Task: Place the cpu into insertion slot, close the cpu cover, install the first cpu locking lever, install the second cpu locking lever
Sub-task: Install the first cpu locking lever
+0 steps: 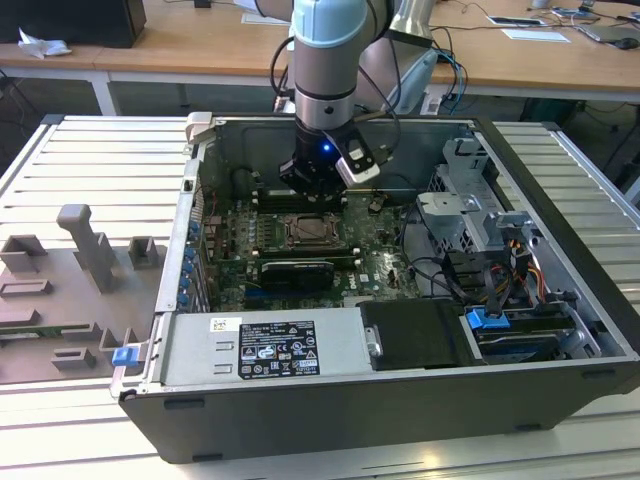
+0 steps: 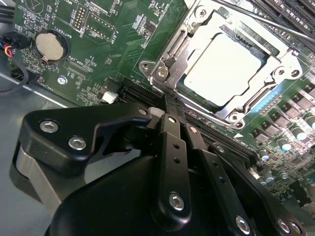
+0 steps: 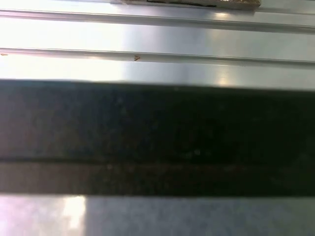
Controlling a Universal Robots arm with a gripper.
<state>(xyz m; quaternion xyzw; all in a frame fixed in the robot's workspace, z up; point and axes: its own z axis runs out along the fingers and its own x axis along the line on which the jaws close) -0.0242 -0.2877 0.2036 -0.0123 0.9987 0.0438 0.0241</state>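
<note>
Silvery cpu sits under the closed cpu cover; pincer clenched just beside it, fingertips partly hidden.

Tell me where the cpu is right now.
In the second wrist view, the cpu lies in the insertion slot under the closed cpu cover, just beyond the gripper.

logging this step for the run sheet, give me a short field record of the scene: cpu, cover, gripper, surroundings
cpu: pale silvery square chip, seated in the silver-rimmed square socket
cover: thin silver metal frame plate, lying flat around the chip's face
gripper: black gripper, fingers together, holding nothing, tips next to the socket's near corner
board: green circuit board with a round silver coin cell
case: open dark grey computer case on a ribbed metal table
</note>
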